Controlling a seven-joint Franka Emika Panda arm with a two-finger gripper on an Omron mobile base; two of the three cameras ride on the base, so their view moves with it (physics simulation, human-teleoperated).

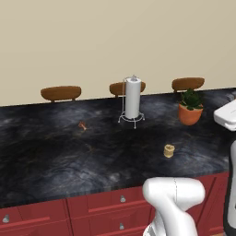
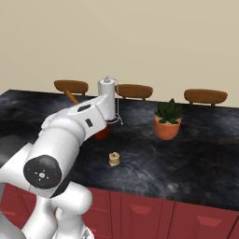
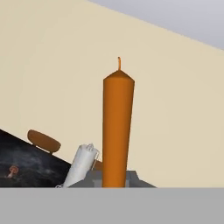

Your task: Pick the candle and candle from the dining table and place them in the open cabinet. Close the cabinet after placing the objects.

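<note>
Black marbled tabletop point(image 1: 55, 152) runs under a plain beige wall here. Orange taper candle point(image 3: 117, 131) is off it, clamped low down between the fingers point(image 3: 131, 178) so it stands upright along the hand, probably so it can go into the cabinet standing up. Squat jar candle point(image 1: 169, 150) sits near the front edge, well apart from the paper towel holder point(image 1: 132, 99) and potted plant point(image 1: 190, 107), so it looks easy to grab.

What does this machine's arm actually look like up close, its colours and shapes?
The glossy white, rounded robot arm is built of thick tube-like segments. A round dark cap with a small ring of dots marks one joint, and a small dark patch sits on the upper segment.
</note>
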